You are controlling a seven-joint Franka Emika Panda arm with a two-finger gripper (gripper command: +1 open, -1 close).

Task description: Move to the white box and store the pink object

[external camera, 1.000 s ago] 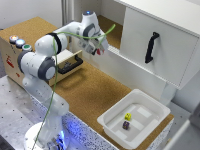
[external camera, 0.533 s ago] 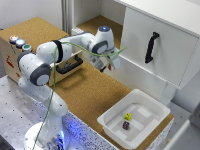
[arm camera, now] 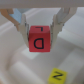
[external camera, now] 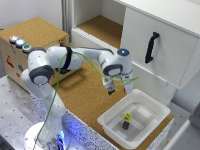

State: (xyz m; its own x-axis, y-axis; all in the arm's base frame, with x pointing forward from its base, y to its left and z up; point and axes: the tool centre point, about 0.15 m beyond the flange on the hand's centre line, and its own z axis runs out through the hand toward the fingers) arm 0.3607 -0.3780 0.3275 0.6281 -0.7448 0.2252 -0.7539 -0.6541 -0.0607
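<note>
Arm reaches over from the exterior view's left, its gripper point(external camera: 116, 90) hanging at the white box's point(external camera: 112, 123) ten o'clock edge; yellow cube point(external camera: 128, 116) and dark cube point(external camera: 125, 125) lie inside. Wrist view: fingers point(arm camera: 22, 25) clamp the pink object point(arm camera: 39, 38), its letter D upside down, above a yellow cube point(arm camera: 59, 75); no long axis.

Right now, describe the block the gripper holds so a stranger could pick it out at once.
Find the white box on the cork table, at the exterior view's right. Just above its left rim hangs the gripper, shut on the pink block. It is pinkish-red with a black D, and held aloft, while the yellow cube and dark cube lie in the box.
</note>
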